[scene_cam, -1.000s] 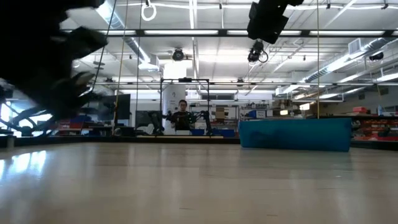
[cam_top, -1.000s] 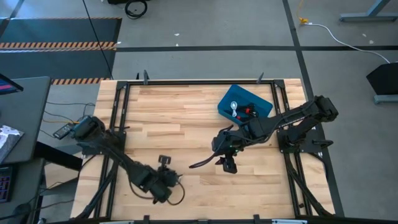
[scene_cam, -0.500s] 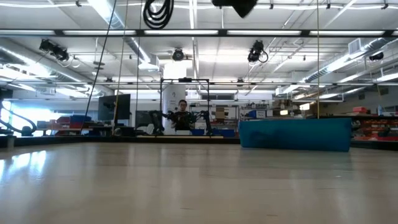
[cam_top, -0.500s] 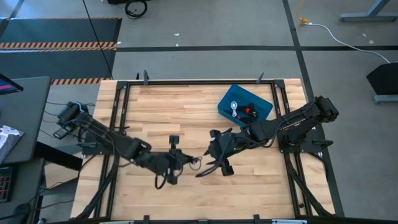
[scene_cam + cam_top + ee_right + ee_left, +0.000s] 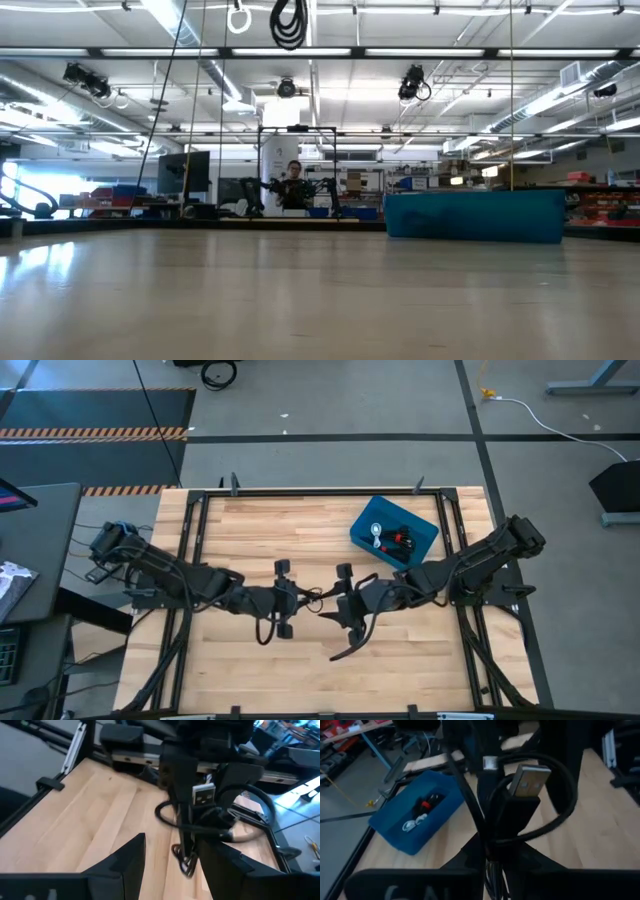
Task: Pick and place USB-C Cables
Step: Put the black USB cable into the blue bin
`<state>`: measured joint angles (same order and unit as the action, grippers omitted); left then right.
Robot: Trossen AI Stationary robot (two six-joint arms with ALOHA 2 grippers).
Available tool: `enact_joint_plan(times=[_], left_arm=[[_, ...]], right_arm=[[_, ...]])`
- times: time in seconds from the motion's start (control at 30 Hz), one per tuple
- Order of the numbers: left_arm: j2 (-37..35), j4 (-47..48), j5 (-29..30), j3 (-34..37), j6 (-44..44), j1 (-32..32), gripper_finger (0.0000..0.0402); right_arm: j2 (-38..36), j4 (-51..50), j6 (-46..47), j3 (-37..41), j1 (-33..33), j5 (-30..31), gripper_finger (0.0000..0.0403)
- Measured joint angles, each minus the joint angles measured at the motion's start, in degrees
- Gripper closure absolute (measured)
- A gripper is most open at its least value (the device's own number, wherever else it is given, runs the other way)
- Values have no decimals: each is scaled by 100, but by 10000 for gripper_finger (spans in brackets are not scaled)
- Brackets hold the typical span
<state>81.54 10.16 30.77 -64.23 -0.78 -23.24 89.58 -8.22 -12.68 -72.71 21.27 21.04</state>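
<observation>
A black coiled USB cable (image 5: 314, 600) with a silver plug (image 5: 528, 779) is lifted above the table's middle, between my two grippers. My left gripper (image 5: 293, 601) comes in from the left and is shut on it. My right gripper (image 5: 338, 600) faces it from the right, open; its fingers (image 5: 131, 856) stand on either side of the coil (image 5: 200, 820) without touching it. The low view shows only the coil (image 5: 288, 20), high up. The blue bin (image 5: 426, 532) near the far right corner holds a white cable (image 5: 375, 541) and black ones with red ties (image 5: 401, 538). My left gripper pinches the black cable's bundled strands (image 5: 489, 851) between its two fingers, below the plug. The fingers come in level from the table's left side. The cable is lifted clear of the table, its loops spread out past the fingertips and closed loops hanging below.
A black frame (image 5: 320, 491) runs around the wooden table top. Bare wood (image 5: 270, 535) lies on the far left and along the near edge. In the low view the blue bin (image 5: 475, 215) stands to the right, and a person (image 5: 292, 185) stands in the room far behind the table.
My left gripper has risen from the table's near edge with the cable and carried it toward the middle, lifting it clear. My right gripper has moved a little toward the table's left and turned to face it, so the coil now sits between its open fingers.
</observation>
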Motion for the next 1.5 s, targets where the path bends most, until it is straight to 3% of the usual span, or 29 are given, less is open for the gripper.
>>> enact_joint_plan(times=[0.37,0.73,1.1,1.33,1.5], left_arm=[[5,-136,-30,2,-35,-35,350],[11,-115,-85,4,-104,-139,350],[11,-47,186,4,-210,-177,350],[11,239,242,4,-140,-74,349],[11,202,238,4,-123,2,349]], right_arm=[[0,25,257,0,-69,198,215],[-2,-419,905,-11,-115,829,215],[-2,-298,823,-11,-78,642,215],[-2,54,529,-11,-56,-3,214],[-2,142,498,-9,-47,-69,205]])
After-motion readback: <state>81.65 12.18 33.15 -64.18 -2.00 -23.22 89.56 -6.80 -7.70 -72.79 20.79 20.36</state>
